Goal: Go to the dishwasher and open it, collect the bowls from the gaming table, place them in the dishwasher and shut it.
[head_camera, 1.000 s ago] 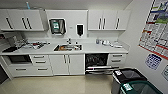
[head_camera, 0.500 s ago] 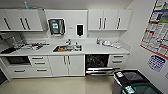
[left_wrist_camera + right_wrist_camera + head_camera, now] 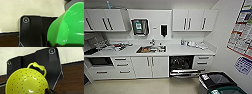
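Kitchenette ahead, dishwasher (image 3: 181, 66) open, lower centre-right of frame.

Pale floor (image 3: 141, 86) runs bare along the cabinet fronts; black bin (image 3: 216, 81) crowds lower-right corner, wall w/ posters (image 3: 242, 32) close on the right. Dishwasher door folded down, dark racked interior showing, steel edge at the bottom. Sink (image 3: 151, 49) mid-counter, just left of it. Left wrist view: green bowl (image 3: 66, 28), glossy, close to cam; right wrist view: yellow-green perforated colander (image 3: 26, 81) w/ loop handle. Both pincers: can't tell.
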You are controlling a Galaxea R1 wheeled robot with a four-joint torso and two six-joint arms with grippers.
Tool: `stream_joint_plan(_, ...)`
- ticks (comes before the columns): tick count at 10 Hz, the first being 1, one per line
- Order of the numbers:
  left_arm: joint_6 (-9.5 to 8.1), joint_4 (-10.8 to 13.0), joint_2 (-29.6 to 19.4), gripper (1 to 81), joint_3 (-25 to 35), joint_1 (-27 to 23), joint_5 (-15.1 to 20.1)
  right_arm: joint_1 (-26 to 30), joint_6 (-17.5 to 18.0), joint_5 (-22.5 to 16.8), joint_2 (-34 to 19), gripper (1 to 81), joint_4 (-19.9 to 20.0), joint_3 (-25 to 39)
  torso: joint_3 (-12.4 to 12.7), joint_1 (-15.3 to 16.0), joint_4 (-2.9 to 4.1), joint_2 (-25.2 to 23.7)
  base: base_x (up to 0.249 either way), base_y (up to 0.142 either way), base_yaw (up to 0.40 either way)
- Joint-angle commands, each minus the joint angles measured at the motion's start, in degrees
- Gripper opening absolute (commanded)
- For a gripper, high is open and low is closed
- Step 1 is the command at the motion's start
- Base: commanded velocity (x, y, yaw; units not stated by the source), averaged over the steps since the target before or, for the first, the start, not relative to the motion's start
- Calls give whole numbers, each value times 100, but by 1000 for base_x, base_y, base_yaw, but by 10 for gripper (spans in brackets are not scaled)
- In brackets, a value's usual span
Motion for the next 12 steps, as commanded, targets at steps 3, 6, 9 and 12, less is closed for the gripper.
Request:
stream_joint_plan(3, 33, 55, -78, 10, 72, -300, 217, 262, -24, -402, -68, 10, -17, 15, 0, 0, 0, 0, 105, 0, 0)
stream_joint_plan(6, 33, 55, -78, 10, 72, -300, 217, 254, -24, -402, -68, 10, -17, 14, 0, 0, 0, 0, 105, 0, 0)
stream_joint_plan(9, 33, 55, -69, 10, 72, -300, 217, 271, -24, -411, -68, 10, -17, 14, 0, 0, 0, 0, 105, 0, 0)
stream_joint_plan(12, 33, 64, -69, 10, 72, -292, 217, 280, -24, -419, -77, 10, -26, 14, 0, 0, 0, 0, 105, 0, 0)
